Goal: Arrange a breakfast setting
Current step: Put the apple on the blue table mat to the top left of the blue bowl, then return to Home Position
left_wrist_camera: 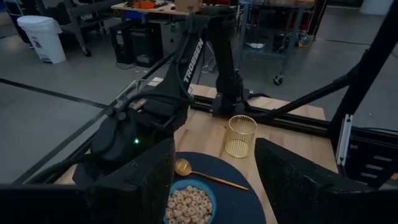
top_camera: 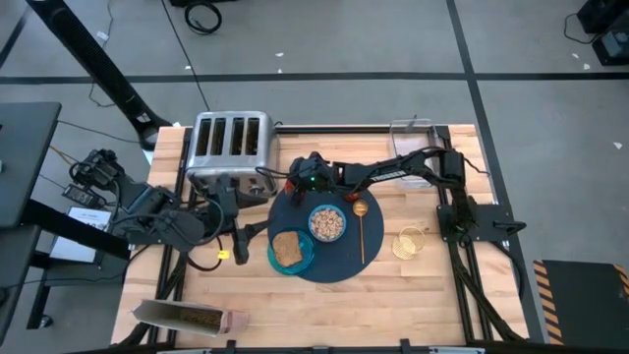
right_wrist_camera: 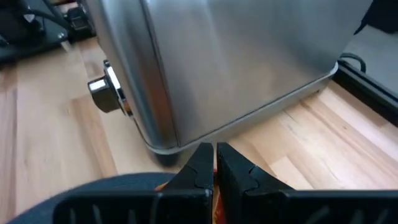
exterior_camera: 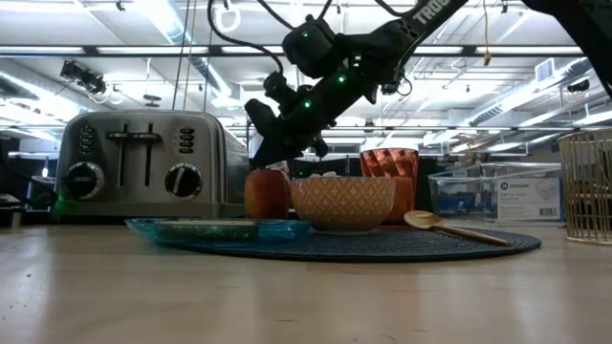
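A dark-blue round mat (top_camera: 339, 264) holds a small bowl of cereal (top_camera: 327, 223), a gold spoon (top_camera: 362, 224), an orange cup (exterior_camera: 390, 174) and a teal plate (top_camera: 305, 258) with a toast slice (top_camera: 286, 248). My right gripper (exterior_camera: 271, 164) reaches across the mat toward the toaster. It is shut, slanting down onto the top of the red fruit (exterior_camera: 268, 196). The plate hides the fruit's underside in the low view. My left gripper (top_camera: 239, 236) waits open, just left of the mat. My right gripper meets the red fruit at its top (exterior_camera: 270, 172), coming from above and from the table's right, slanting down. A thin red strip (right_wrist_camera: 214, 186) shows between the shut fingertips. Which part they pinch, and whether the fruit rests on the mat, I cannot tell.
A steel toaster (top_camera: 231, 147) stands at the far left, just left of the fruit and a little farther back. A gold wire cup (top_camera: 408, 241) sits right of the mat, and a clear container (top_camera: 413, 133) stands at the far right. A cereal box (top_camera: 187, 317) lies at the near left edge.
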You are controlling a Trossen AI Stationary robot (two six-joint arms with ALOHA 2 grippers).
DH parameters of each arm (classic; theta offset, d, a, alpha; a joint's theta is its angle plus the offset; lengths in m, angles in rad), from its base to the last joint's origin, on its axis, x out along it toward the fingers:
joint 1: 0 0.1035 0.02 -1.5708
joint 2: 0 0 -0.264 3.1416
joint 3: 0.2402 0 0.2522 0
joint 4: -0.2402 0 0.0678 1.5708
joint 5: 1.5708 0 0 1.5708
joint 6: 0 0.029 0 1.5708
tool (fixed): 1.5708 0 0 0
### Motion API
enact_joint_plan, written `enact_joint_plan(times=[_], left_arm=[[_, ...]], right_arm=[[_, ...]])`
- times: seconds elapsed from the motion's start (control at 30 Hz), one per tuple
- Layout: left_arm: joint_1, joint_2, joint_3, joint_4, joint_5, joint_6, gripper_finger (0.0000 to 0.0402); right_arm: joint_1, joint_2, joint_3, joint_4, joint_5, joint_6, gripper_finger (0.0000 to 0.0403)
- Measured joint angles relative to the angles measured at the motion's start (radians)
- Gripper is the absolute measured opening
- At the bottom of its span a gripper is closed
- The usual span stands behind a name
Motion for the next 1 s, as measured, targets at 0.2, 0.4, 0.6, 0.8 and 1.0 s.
enact_joint_plan(times=[0.2, 0.4, 0.6, 0.8, 1.0], left_arm=[[0.001, 0.000, 0.000, 0.001, 0.000, -0.002, 0.0228], [0.001, 0.000, 0.000, 0.000, 0.000, -0.001, 0.0228], [0.001, 0.000, 0.000, 0.000, -0.001, 0.003, 0.0228], [0.001, 0.000, 0.000, 0.000, -0.001, 0.003, 0.0228], [0.001, 0.000, 0.000, 0.000, -0.001, 0.003, 0.0228]], right_arm=[[-0.001, 0.014, 0.001, 0.004, -0.020, 0.016, 0.0015], [-0.001, 0.017, 0.000, -0.001, -0.063, 0.017, 0.0042], [0.000, 0.017, 0.000, -0.004, -0.073, 0.039, 0.0056], [0.000, 0.017, 0.000, 0.001, -0.073, 0.039, 0.0066], [0.000, 0.013, 0.000, 0.025, -0.069, 0.039, 0.0090]])
